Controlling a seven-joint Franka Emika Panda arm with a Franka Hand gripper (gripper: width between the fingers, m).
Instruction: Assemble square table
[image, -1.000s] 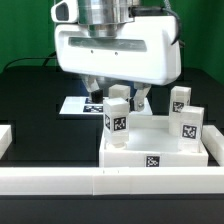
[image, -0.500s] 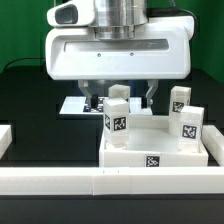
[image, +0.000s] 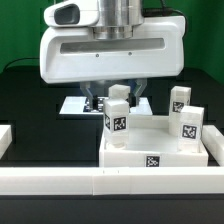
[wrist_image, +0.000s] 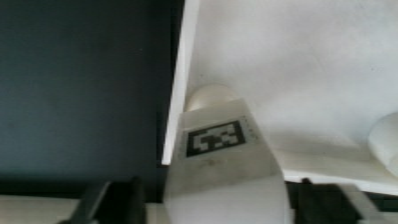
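Note:
The white square tabletop (image: 150, 158) lies with its raised rim up, a tag on its front wall. White tagged legs stand upright on it: one at the front left (image: 117, 122), one just behind it (image: 120, 93), and two on the exterior view's right (image: 180, 98) (image: 188, 124). My gripper (image: 115, 100) hangs low over the tabletop's left part, fingers either side of the front left leg. In the wrist view a tagged leg (wrist_image: 217, 140) rises between my open gripper's (wrist_image: 217, 205) fingers, with a gap on one side.
The marker board (image: 72, 104) lies on the black table behind the tabletop on the exterior view's left. A long low white border rail (image: 110, 182) runs along the front, with a short white piece (image: 5, 138) at the far left.
My gripper has closed partway over the left legs. The legs and tabletop have not moved.

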